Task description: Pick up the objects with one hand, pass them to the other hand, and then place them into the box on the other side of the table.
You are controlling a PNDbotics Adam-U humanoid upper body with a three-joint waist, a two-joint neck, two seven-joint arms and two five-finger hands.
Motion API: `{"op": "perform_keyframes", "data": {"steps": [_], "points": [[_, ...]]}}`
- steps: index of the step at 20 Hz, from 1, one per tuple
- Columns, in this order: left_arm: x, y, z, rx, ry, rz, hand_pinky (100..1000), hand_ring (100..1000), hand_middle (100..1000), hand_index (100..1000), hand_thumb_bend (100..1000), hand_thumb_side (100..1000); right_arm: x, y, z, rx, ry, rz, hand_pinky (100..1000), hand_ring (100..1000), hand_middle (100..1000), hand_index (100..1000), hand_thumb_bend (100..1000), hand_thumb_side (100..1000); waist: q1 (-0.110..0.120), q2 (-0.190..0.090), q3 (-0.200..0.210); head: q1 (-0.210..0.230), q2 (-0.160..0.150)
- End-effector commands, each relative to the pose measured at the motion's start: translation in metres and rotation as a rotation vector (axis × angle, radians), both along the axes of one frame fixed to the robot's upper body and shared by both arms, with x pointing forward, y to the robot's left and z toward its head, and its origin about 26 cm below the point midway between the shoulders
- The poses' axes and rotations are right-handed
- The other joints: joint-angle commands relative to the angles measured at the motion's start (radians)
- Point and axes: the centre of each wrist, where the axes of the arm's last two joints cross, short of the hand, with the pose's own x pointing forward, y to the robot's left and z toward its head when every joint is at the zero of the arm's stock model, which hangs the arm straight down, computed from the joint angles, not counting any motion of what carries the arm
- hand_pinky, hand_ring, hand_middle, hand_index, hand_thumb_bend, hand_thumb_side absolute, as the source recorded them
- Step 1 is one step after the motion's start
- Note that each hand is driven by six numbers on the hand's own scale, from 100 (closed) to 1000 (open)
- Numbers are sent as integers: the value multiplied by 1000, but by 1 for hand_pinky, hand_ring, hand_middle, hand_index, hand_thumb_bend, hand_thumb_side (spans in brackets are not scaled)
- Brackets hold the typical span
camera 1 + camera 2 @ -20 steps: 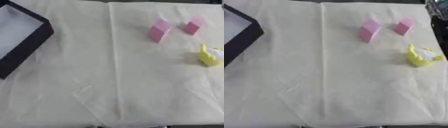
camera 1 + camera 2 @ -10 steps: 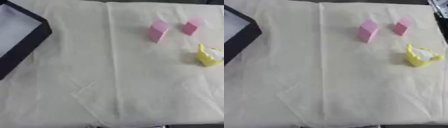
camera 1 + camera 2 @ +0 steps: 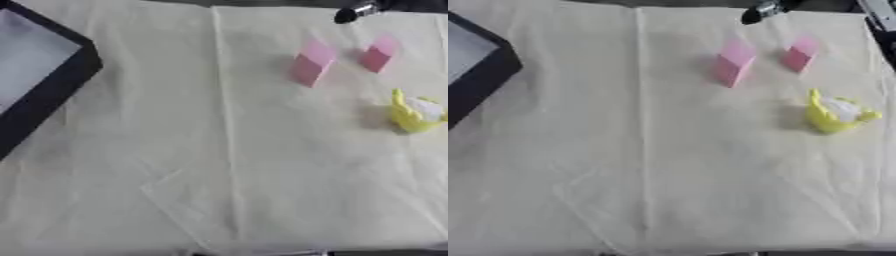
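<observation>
In the left eye view the black box [image 3: 48, 95] sits at the cloth's [image 3: 219, 165] left edge; right of it across bare cloth stand a larger pink block [image 3: 311, 63] and a smaller pink block [image 3: 379, 53], with a yellow object [image 3: 413, 114] nearer the right edge. In the right eye view a right hand [image 3: 761, 11] fingertip shows at the top edge, above the blocks; I cannot tell its grip. The left hand is unseen.
</observation>
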Motion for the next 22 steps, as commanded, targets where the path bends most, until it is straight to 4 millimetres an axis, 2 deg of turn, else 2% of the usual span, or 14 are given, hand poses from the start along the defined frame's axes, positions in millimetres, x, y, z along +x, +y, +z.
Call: {"op": "perform_keyframes", "data": {"steps": [1, 12, 22], "points": [[-8, 9, 21, 37, -32, 18, 726, 792, 806, 914, 423, 780, -3, -4, 15, -46, -19, -8, 907, 907, 889, 900, 713, 365, 5, -30, 0, 0, 6], [-8, 8, 19, 44, -23, 7, 728, 794, 808, 910, 416, 785, 2, -2, -5, -120, 15, -92, 896, 898, 845, 876, 737, 388, 9, -22, 3, 14, 3], [-7, 7, 18, 57, -15, 5, 728, 795, 805, 908, 416, 785, 1, 1, -25, -112, 40, -184, 890, 896, 832, 883, 737, 404, 9, -23, 4, 12, -7]]}}
